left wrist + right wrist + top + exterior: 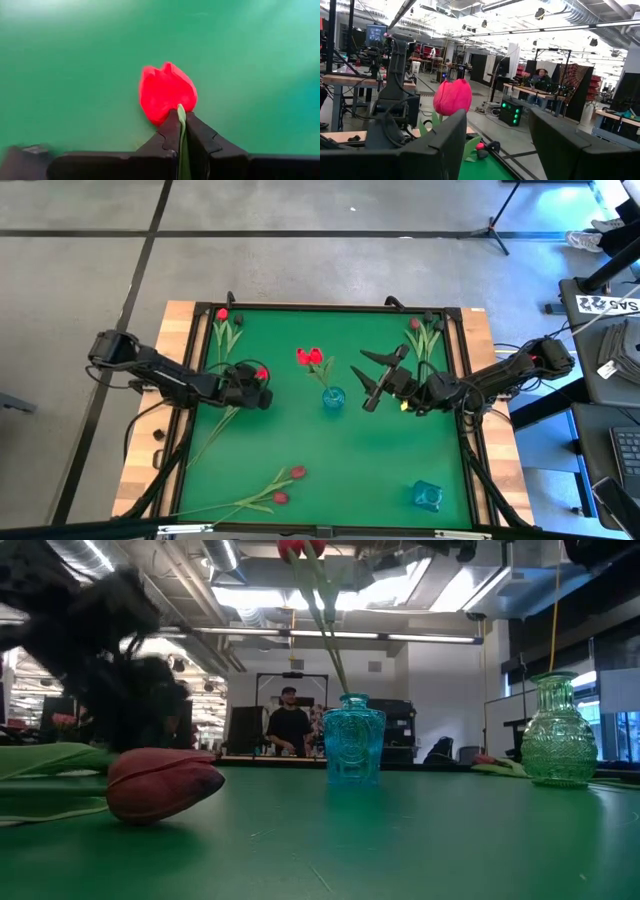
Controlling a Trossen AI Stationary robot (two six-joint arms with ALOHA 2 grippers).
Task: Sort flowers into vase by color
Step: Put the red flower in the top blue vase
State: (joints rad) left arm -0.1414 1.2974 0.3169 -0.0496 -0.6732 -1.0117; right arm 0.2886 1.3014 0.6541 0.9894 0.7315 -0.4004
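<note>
With red tulips (310, 357) already in blue vase (332, 398), left gripper (258, 387) pinching red tulip stem (182, 145), several flowers (285, 485) left unsorted.

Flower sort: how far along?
Early. Done: two red tulips stand in the blue vase. In hand: left gripper shut on a red tulip's stem; right gripper waits open. Left: tulips at both far corners and the near edge; green vase empty.
</note>
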